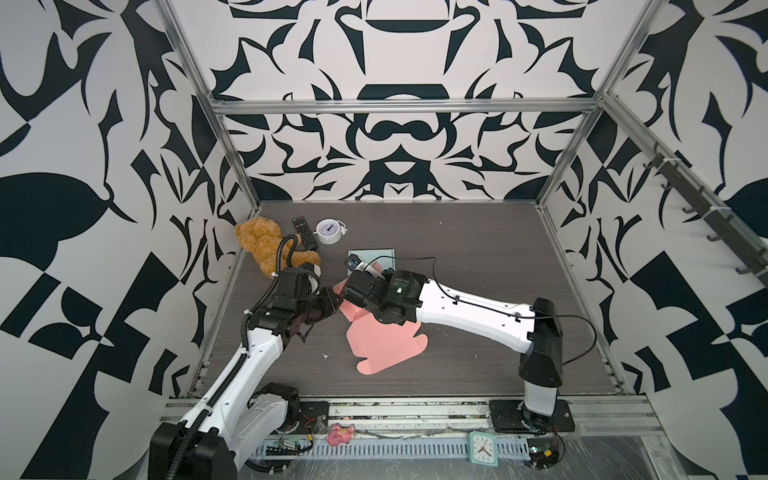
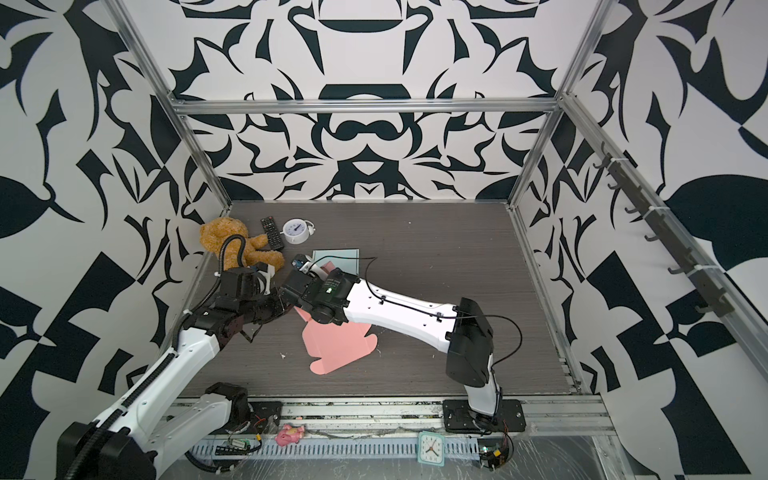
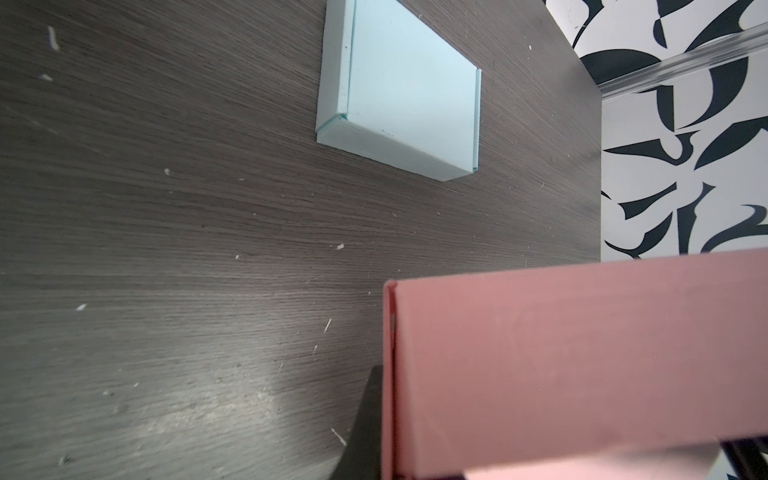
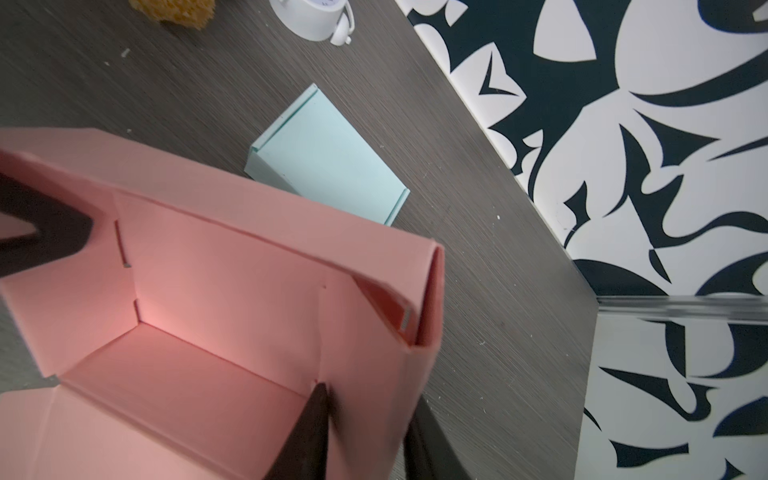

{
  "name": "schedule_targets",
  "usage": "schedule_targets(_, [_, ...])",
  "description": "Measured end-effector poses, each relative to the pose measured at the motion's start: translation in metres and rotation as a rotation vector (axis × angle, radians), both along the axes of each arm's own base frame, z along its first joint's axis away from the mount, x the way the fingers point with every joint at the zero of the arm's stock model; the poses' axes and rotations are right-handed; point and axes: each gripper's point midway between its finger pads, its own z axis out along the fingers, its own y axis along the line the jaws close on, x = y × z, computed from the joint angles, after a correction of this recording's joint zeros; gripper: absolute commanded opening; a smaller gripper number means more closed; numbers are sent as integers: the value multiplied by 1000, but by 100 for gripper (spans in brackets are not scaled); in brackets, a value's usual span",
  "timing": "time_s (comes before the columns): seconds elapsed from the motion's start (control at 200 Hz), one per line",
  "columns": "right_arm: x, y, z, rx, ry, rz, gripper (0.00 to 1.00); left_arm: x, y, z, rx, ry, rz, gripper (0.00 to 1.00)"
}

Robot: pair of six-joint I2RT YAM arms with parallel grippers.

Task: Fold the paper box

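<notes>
The pink paper box (image 1: 386, 345) lies half folded mid-table in both top views, its lid flat toward the front (image 2: 336, 345). My left gripper (image 1: 337, 302) is shut on the box's left wall. The left wrist view shows one black finger (image 3: 370, 419) flat against that pink wall (image 3: 582, 365); the other finger is hidden behind it. My right gripper (image 4: 370, 407) straddles the doubled-over right wall (image 4: 415, 316), one finger inside and one outside, still closing on the paper. The left arm's finger (image 4: 50, 232) shows at the far wall in the right wrist view.
A folded light-blue box (image 1: 372, 257) sits just behind the pink one. A teddy bear (image 1: 259, 241), a remote (image 1: 304, 232) and a white alarm clock (image 1: 329, 231) lie at the back left. A pink toy (image 1: 338, 434) and a small clock (image 1: 482, 448) rest on the front rail.
</notes>
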Motion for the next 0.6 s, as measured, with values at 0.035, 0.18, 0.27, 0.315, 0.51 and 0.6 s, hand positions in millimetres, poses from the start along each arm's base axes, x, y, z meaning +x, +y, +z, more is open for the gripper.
schedule_targets(0.035, [1, -1, -2, -16, -5, -5, 21, 0, 0, -1, -2, 6, 2, 6])
schedule_targets(0.18, [7, -5, -4, -65, -42, -36, 13, 2, -1, -3, -10, 13, 11, 6])
schedule_targets(0.27, [12, -3, -3, -73, -66, -54, 14, 4, -2, -5, -20, 18, 17, 6])
schedule_targets(0.315, [13, -3, -4, -82, -72, -58, 15, 4, -3, -6, -23, 17, 19, 6])
schedule_targets(0.51, [13, -7, -8, -122, -87, -69, 19, 6, -3, -6, -32, 13, 26, 6])
schedule_targets(0.6, [15, -8, -7, -125, -98, -75, 20, 8, -4, -4, -39, 3, 29, 6])
